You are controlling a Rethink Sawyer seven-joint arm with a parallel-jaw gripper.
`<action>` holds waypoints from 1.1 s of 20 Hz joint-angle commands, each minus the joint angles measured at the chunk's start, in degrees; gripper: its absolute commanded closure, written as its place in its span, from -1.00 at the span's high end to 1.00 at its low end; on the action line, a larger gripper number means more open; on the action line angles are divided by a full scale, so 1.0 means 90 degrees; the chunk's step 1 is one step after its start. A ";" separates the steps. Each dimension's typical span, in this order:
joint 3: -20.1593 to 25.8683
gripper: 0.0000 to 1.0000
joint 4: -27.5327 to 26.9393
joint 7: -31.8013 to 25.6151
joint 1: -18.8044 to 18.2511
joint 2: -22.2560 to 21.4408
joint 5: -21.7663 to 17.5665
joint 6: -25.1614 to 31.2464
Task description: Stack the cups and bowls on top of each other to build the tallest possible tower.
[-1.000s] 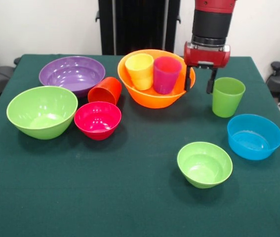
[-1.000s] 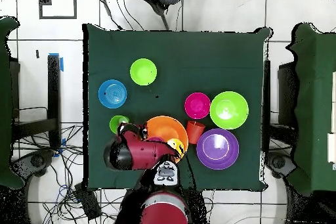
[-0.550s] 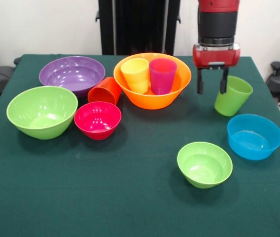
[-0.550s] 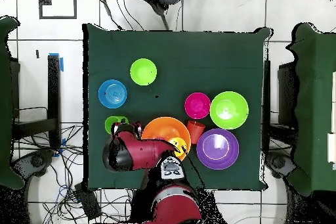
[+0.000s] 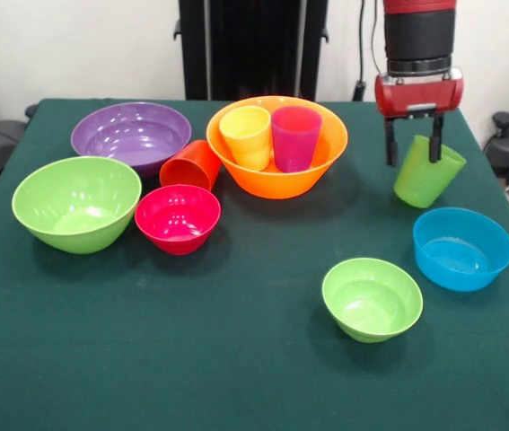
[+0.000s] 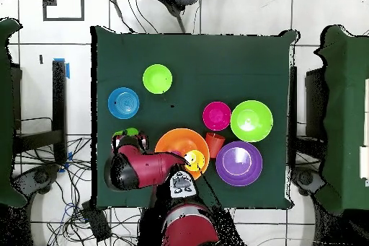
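My gripper (image 5: 412, 151) hangs open at the right rear of the table, over the light green cup (image 5: 425, 178). One finger stands left of the cup and the other shows against its rim. The cup is tilted, its mouth leaning to the right. The large orange bowl (image 5: 276, 175) holds the yellow cup (image 5: 248, 135) and the magenta cup (image 5: 295, 136), both upright. An orange-red cup (image 5: 189, 164) lies on its side against that bowl. In the overhead view the arm covers most of the green cup (image 6: 132, 132) next to the orange bowl (image 6: 173, 146).
A purple bowl (image 5: 130, 135), a large light green bowl (image 5: 76, 202) and a pink-red bowl (image 5: 178, 218) cluster at the left. A blue bowl (image 5: 462, 248) sits just in front of the green cup, and a small light green bowl (image 5: 372, 298) is nearer the front.
The gripper moved right, away from the orange bowl, which settled level. It reached the light green cup, which shifted right and tipped over further.
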 commanded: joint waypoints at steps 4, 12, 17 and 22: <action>0.0441 1.00 0.0247 0.0846 -0.0001 -0.0015 -0.0210 0.0294; 0.0357 1.00 0.0231 0.0782 0.0012 -0.0203 -0.0052 0.0747; 0.0285 1.00 0.0167 0.0735 0.0056 -0.0181 0.0003 0.0907; 0.0117 1.00 -0.0017 0.0640 0.0192 0.0031 0.0048 0.1107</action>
